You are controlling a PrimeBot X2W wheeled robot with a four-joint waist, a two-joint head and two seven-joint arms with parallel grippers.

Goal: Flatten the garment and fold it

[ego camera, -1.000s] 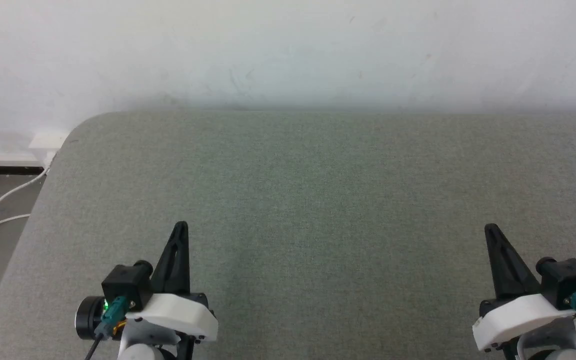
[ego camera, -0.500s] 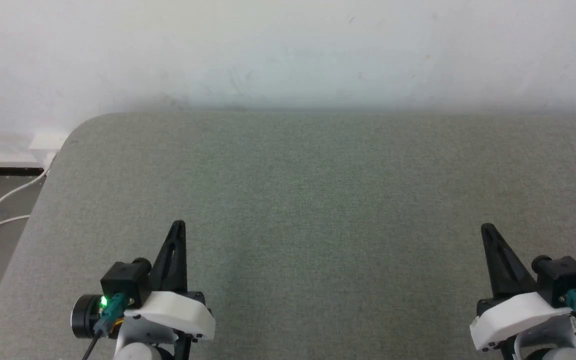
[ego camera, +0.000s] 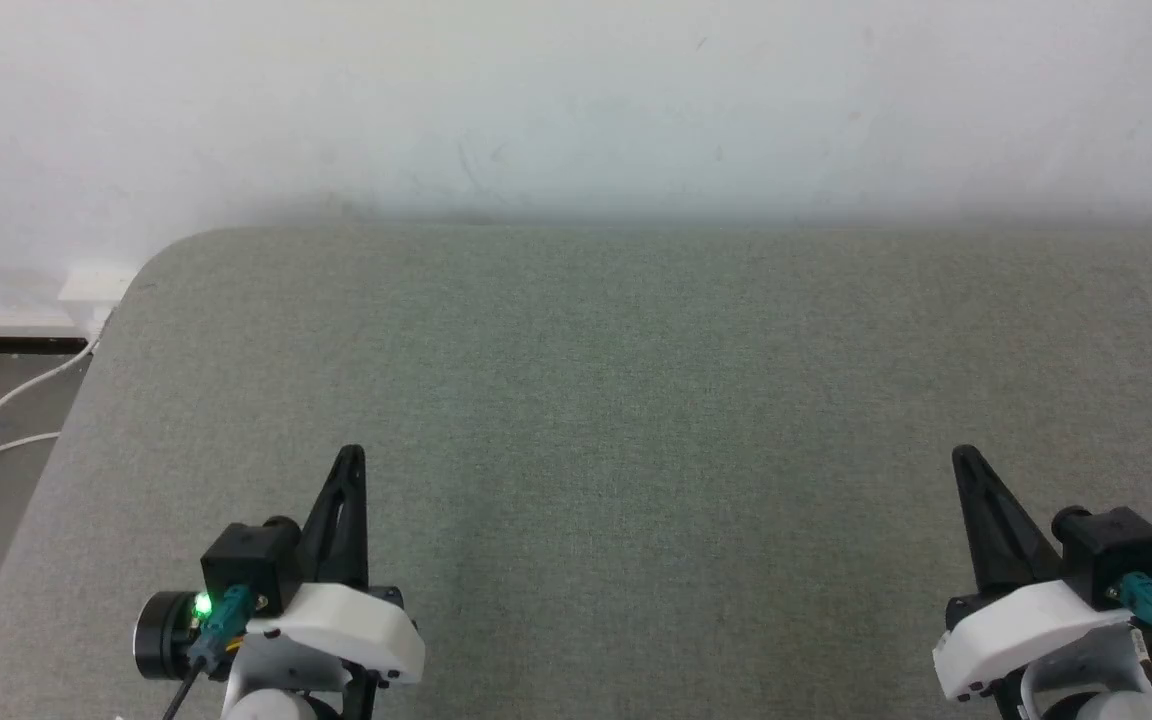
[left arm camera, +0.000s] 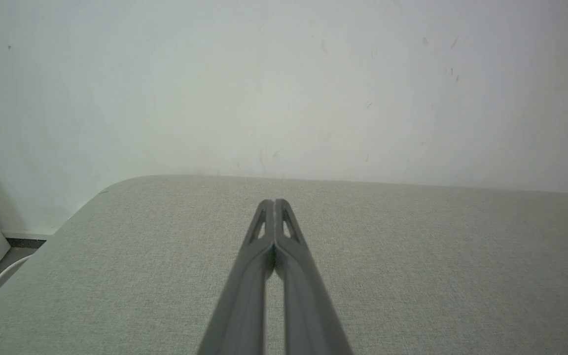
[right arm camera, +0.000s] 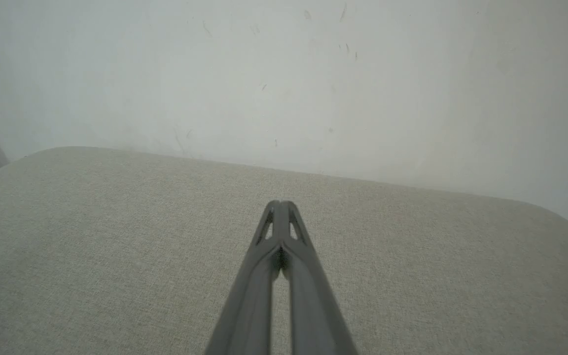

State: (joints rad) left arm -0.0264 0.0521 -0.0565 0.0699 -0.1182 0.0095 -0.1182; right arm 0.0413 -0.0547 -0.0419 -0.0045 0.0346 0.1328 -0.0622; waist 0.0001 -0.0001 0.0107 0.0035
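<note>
Since a second ago hardly anything has shifted for you: the left gripper (ego camera: pixel 351 460) and the right gripper (ego camera: pixel 964 458) have each slid a touch toward the left of the head view, the right one slightly more, and both hang low over the near part of the grey-green padded table (ego camera: pixel 636 380). Each pair of fingers is pressed together tip to tip, pinching nothing, and each wrist view looks along them toward the white wall (ego camera: pixel 576 100). Where the garment lies I cannot tell you, so my read is that flattening has not begun and you must find the cloth first. I have no bin or basket to call out; a white cable (ego camera: pixel 6 410) trails on the floor past the table's left end.
</note>
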